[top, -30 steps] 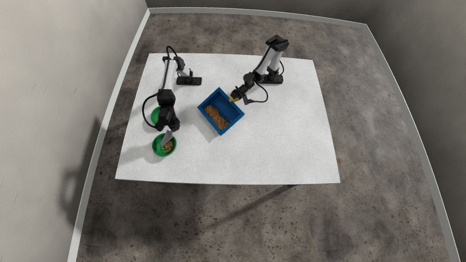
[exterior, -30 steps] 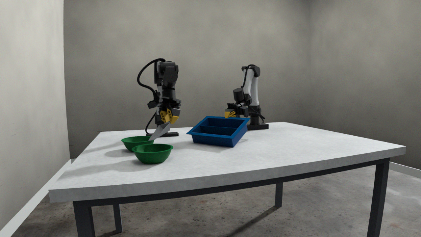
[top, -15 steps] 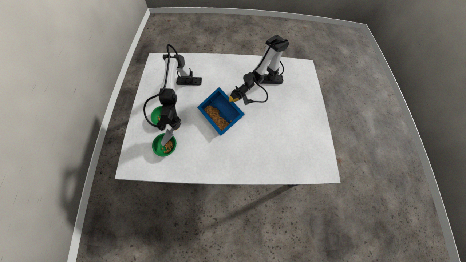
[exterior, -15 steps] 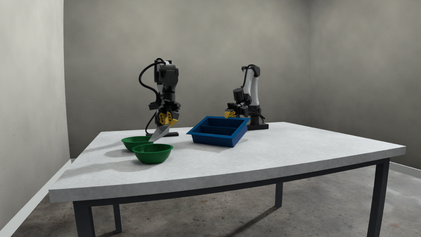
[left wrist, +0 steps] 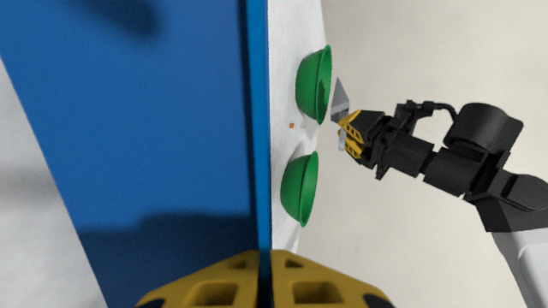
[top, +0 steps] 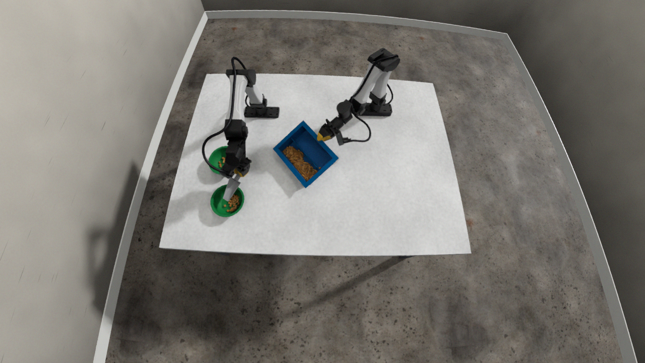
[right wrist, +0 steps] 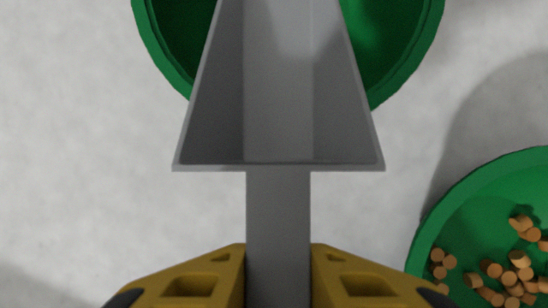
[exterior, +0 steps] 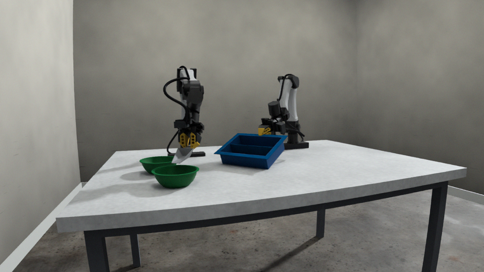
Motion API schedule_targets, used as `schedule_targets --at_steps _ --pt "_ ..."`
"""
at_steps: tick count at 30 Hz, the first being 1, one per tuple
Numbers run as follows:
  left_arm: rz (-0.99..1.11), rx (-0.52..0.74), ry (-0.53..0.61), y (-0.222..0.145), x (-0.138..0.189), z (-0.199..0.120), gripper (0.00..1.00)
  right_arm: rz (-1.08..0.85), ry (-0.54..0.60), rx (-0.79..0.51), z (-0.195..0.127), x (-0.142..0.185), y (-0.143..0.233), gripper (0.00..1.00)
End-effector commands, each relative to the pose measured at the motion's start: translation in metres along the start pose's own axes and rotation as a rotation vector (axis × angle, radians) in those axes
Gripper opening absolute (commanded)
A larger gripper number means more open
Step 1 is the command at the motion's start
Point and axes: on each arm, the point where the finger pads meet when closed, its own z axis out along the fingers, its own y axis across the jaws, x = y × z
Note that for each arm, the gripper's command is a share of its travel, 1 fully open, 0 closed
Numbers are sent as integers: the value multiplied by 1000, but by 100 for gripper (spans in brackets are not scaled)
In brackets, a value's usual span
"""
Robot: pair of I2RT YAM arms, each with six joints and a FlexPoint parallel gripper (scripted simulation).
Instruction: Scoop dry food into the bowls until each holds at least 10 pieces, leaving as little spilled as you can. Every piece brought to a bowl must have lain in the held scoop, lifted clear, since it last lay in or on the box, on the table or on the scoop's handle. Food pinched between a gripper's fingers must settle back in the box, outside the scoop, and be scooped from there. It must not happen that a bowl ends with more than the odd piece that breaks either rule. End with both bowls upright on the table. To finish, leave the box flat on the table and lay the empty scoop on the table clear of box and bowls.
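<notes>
The right gripper [top: 238, 172] [exterior: 188, 145] [left wrist: 339, 126] [right wrist: 277, 255] is closed on the handle of the scoop [top: 232, 187] [exterior: 182, 155] [left wrist: 340, 100] [right wrist: 278, 107], whose long axis points out over the outer bowl [top: 216, 202] [exterior: 176, 177] [left wrist: 308, 85] [right wrist: 164, 56]. The back bowl [top: 214, 161] [exterior: 148, 165] [left wrist: 293, 188] [right wrist: 462, 201] sits beside it. Both bowls probably have enough, so the scoop (bare where the wrist view shows it) likely wants turning away onto the table between bowls and box [top: 333, 158] [exterior: 243, 160] [left wrist: 150, 128]. The left gripper [top: 321, 136] [exterior: 265, 131] [left wrist: 266, 262], nearer the box, pinches its wall, holding it tilted; that needs lowering gently
</notes>
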Motion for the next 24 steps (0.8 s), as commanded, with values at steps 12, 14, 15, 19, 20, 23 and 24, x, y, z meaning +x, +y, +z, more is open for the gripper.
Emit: schedule_targets --at_steps 12,14,15,19,20,23,24 --pt "23 86 18 -30 4 0 0 -48 -136 -25 -15 -21 10 0" --pt "23 86 18 -30 4 0 0 -58 -173 9 -12 -21 10 0" --pt "23 86 18 -30 4 0 0 -64 -183 19 -11 -20 11 0" --pt "23 86 18 -30 4 0 0 -90 -247 80 -7 -17 12 0" --pt "23 86 18 -30 4 0 0 -97 -266 97 -5 -16 12 0" --pt "23 86 18 -30 4 0 0 -99 -283 113 -4 -16 11 0" --pt "23 86 18 -30 4 0 0 -106 -304 127 -5 -16 12 0"
